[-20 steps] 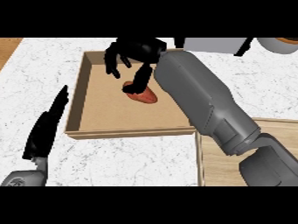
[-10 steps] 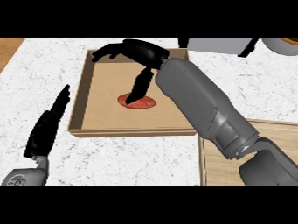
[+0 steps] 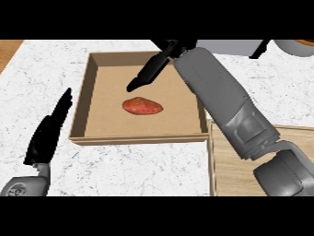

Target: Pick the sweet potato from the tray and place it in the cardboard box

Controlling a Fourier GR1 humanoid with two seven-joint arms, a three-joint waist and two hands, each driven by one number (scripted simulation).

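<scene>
- Cardboard box (image 3: 139, 137): open-topped; no writing, label or brand legible.
- Tray (image 3: 229, 180): wooden, just right of the box.
- Right hand (image 3: 149, 73): has let go and lifted; fingers straight, holding nothing.
- Left hand (image 3: 49, 131): open, resting beside the box's left wall.
- Sweet potato (image 3: 143, 106): lies free on the box floor, so placement looks done.

Right forearm (image 3: 217, 99), from 5 o'clock toward 12 o'clock: smooth matte-grey shell in tapered segments, with seam lines and stepped panels near the rounded grey elbow joint (image 3: 288, 173). Right hand (image 3: 148, 76): black, with slender tapering fingers. Left hand (image 3: 49, 129), at 8 o'clock: black, long and narrow, joined to a rounded grey wrist (image 3: 23, 188).
</scene>
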